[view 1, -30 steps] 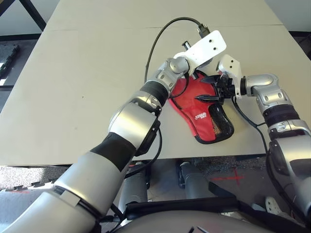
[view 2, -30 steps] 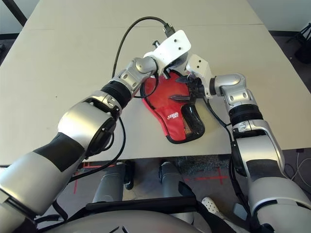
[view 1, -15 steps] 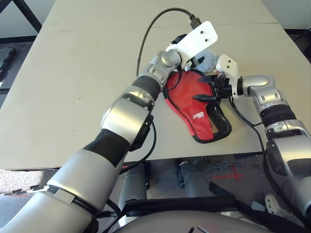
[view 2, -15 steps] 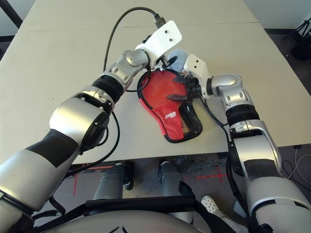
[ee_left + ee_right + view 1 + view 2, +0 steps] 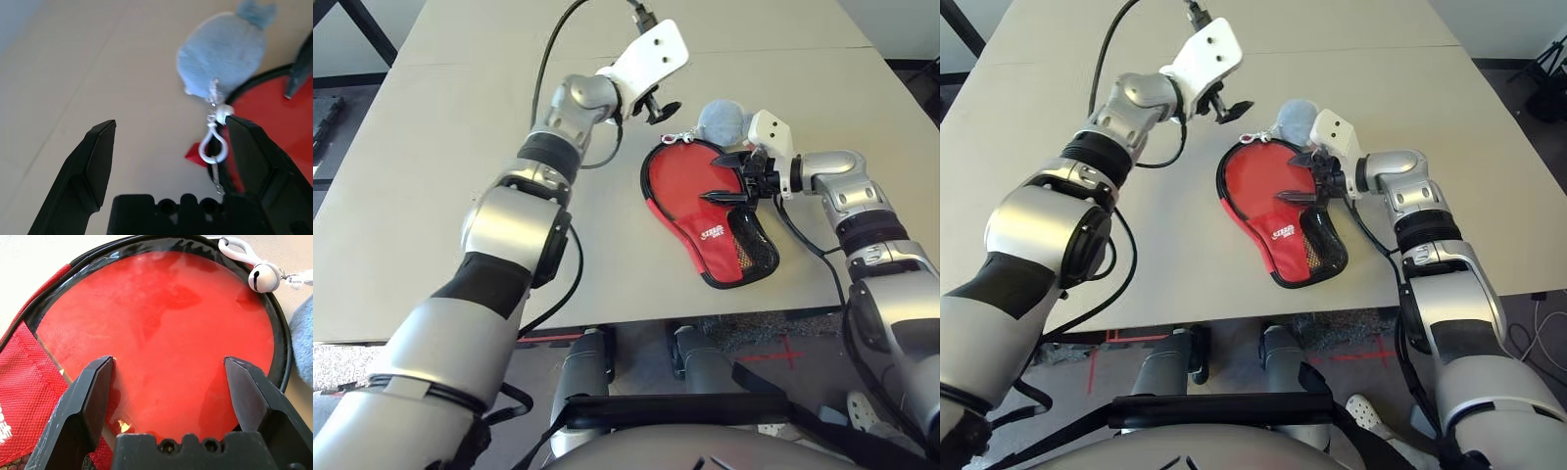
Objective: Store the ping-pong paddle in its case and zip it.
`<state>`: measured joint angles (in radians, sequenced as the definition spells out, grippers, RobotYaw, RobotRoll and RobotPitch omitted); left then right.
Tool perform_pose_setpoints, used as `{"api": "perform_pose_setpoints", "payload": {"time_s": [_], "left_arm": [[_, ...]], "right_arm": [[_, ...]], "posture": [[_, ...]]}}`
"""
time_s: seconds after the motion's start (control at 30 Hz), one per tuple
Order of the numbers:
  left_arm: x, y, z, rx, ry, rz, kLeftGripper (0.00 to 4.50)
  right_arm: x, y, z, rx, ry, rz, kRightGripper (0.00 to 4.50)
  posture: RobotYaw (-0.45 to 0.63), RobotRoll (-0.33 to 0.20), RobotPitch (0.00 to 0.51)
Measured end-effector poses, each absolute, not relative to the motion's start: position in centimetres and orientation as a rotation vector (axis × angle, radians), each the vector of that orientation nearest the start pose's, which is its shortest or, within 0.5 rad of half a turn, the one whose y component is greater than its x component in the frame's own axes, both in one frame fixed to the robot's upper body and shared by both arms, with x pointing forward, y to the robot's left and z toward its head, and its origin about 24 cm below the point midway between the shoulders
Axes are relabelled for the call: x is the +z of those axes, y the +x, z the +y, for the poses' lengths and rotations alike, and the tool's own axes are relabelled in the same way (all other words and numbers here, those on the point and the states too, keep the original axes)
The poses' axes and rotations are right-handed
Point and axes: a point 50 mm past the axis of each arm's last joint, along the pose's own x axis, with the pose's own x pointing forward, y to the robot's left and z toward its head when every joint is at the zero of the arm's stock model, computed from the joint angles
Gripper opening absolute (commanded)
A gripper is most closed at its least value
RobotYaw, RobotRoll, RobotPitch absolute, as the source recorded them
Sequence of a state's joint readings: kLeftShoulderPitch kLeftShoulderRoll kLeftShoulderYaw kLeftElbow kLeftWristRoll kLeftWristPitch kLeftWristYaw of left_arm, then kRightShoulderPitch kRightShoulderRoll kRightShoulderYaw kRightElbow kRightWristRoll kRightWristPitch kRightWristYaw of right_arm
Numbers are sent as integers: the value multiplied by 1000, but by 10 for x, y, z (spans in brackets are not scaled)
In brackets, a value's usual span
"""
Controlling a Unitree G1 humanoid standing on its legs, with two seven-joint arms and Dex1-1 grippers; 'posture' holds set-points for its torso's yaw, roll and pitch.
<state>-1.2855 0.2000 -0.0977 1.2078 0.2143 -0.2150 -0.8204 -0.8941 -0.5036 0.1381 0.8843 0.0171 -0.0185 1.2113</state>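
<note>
Right wrist view looks straight down on the case (image 5: 161, 347), its clear panel showing the red face of the ping-pong paddle (image 5: 186, 382) already inside; in the head views the case lies right of centre on the desk (image 5: 440, 196), mesh pocket toward the lower right. The zip looks closed around the round end, so a good finish means checking that the pull (image 5: 681, 139) at the top of the case is fully home. Beside it sits a light-blue plush charm (image 5: 722, 119). The right hand (image 5: 736, 178) hovers over the case, fingers spread, gripping nothing. The left hand (image 5: 658, 110), also released and empty, is raised at upper centre, clear of the case, forearm reaching diagonally up
</note>
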Motion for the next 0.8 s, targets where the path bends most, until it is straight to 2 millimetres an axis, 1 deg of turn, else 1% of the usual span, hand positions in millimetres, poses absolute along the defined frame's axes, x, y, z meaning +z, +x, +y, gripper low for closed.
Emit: {"api": "perform_pose_setpoints", "payload": {"time_s": [0.07, 0.17, 0.33, 0.4, 0.5, 0.53, 0.8], "left_arm": [[192, 402, 81, -1048, 623, -51, 4480], [177, 392, 84, -1125, 606, -37, 4480], [167, 382, 80, -1162, 609, -30, 4480], [158, 377, 79, -1177, 600, -10, 4480], [139, 370, 78, -1198, 580, 58, 4480], [136, 368, 78, -1200, 576, 73, 4480], [131, 365, 73, -1187, 560, 109, 4480]], "right_arm": [[133, 368, -191, 1101, -457, 286, 4500], [133, 369, -192, 1098, -455, 290, 4500], [133, 369, -193, 1095, -455, 296, 4500], [133, 370, -193, 1096, -457, 298, 4500], [133, 370, -193, 1097, -456, 300, 4500], [133, 370, -193, 1096, -456, 301, 4500], [133, 370, -195, 1091, -459, 309, 4500]], "posture": [[-44, 0, 231], [-38, 0, 231], [-36, 0, 228], [-37, 0, 226], [-39, 0, 223], [-39, 0, 223], [-45, 0, 223]]}}
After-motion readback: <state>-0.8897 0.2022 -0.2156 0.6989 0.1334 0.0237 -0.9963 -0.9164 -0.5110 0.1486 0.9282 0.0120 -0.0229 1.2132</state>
